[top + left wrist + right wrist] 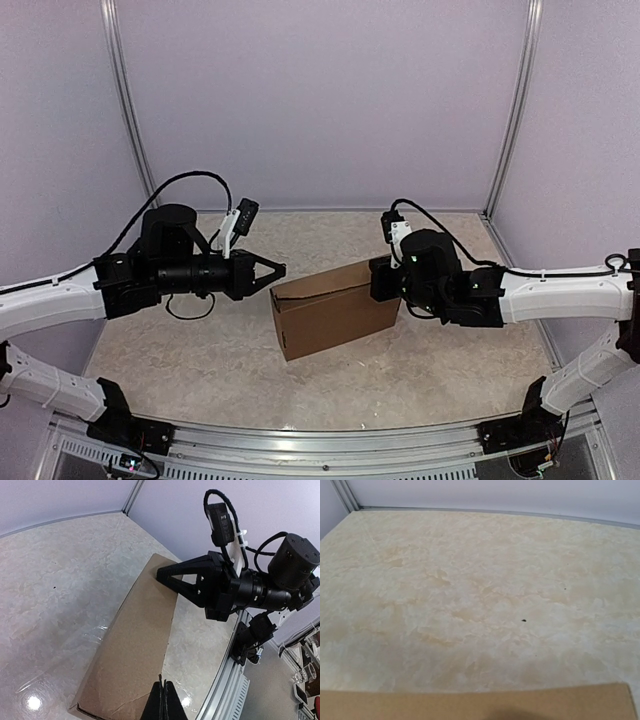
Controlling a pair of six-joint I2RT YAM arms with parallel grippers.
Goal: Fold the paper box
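The paper box (335, 312) looks almost folded, lid gaping a little. Left hand (281, 268) at nine o'clock, right hand (161, 574) at three, both pressed together.

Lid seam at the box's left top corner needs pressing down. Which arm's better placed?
Left, likely. The left claw, shut, hovers right at that corner of the paper box. The right claw is at the opposite end, with the whole box in between.

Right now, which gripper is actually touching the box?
The right gripper: its shut tips sit against the right end of the box. The left gripper, also shut, is at the opposite corner, but contact there can't be confirmed.
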